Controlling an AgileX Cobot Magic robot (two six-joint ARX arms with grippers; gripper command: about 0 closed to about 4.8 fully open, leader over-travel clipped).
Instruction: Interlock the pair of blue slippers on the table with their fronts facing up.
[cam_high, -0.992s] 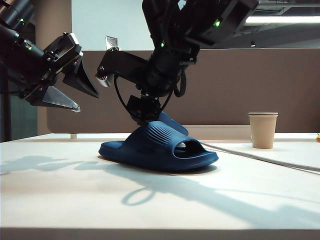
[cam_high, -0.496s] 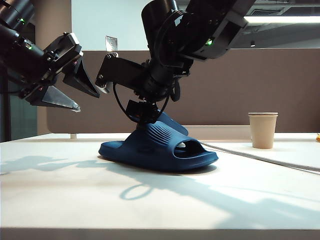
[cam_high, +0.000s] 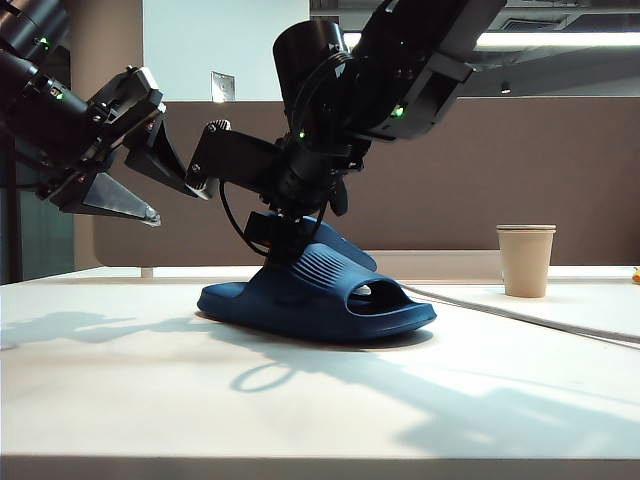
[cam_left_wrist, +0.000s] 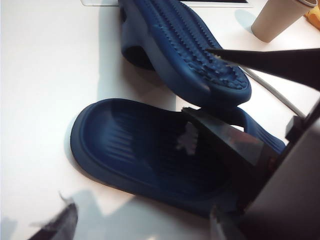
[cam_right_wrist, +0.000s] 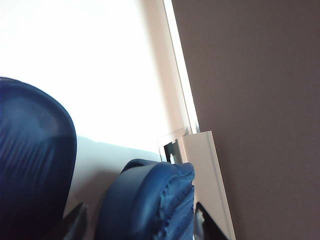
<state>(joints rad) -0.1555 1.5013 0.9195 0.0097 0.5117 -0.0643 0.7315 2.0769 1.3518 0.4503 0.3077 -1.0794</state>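
Still, second slipper's (cam_right_wrist: 150, 200) edge between right gripper's (cam_right_wrist: 140, 220) spread fingers; left gripper (cam_high: 150, 190) apart.

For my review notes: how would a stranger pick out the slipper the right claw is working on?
Start at the white table, then find the two navy slippers at its middle. The near slipper lies flat, footbed up. The one meant is the far slipper, tilted with its ridged sole showing, and the right claw is down at it.

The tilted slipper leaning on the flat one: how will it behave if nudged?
The tilted slipper rests on edge, tread showing, against the flat slipper, so it probably topples or slides easily. Thick moulded foam suggests light, springy, not floppy. The right gripper looks open around it; the left gripper hovers open.
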